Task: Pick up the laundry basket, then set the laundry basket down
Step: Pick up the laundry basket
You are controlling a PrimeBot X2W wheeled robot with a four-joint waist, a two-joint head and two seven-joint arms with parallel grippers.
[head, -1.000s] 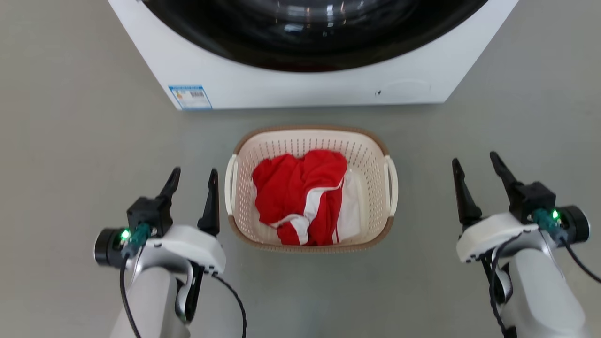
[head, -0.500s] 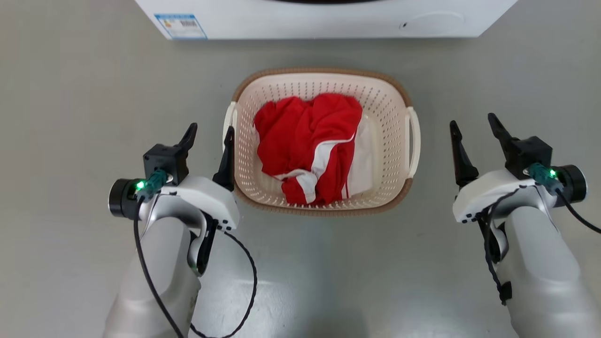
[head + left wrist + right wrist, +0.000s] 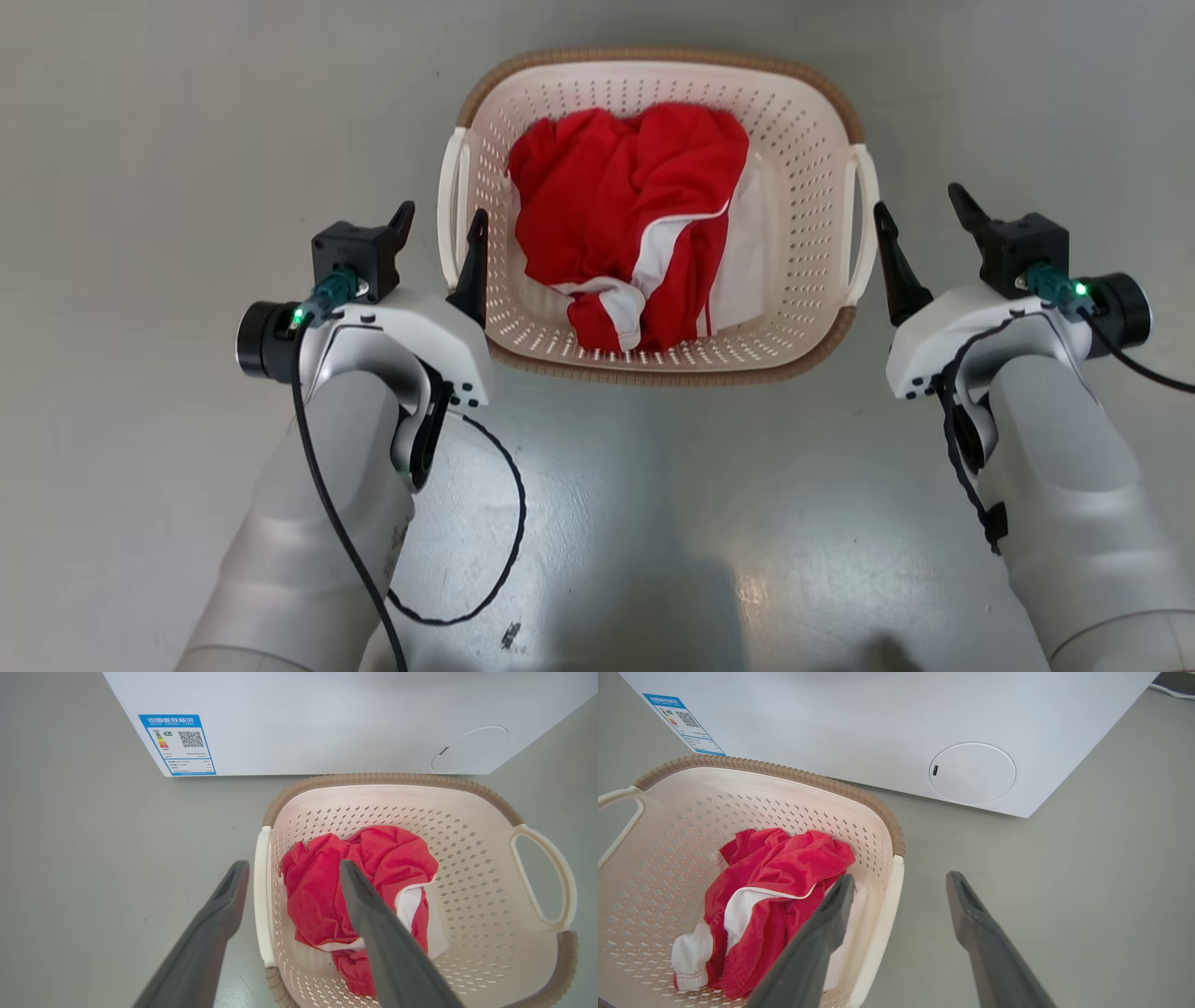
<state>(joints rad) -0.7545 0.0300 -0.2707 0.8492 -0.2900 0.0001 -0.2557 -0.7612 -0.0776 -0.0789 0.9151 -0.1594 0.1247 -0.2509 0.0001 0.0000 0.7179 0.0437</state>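
While the laundry basket (image 3: 803,187) sits on the grey floor (image 3: 140,280) before the washing machine (image 3: 327,718) (red-and-white clothes (image 3: 635,205) heaped inside), nothing looks lifted yet. The left gripper (image 3: 442,213) and the right gripper (image 3: 916,199) are both spread apart, each at a white side handle (image 3: 452,215) without clamping it. Closing, lifting and setting down are all left to do, I judge.

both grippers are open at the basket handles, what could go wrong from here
1. The left gripper straddles the left handle, its inner finger inside the rim near the red garment; closing might pinch cloth too.
2. The right gripper has its inner finger at the outer edge of the right handle; it may miss, and a one-sided lift could tip the basket.
3. The washing machine stands close behind; a forward swing may bump it.
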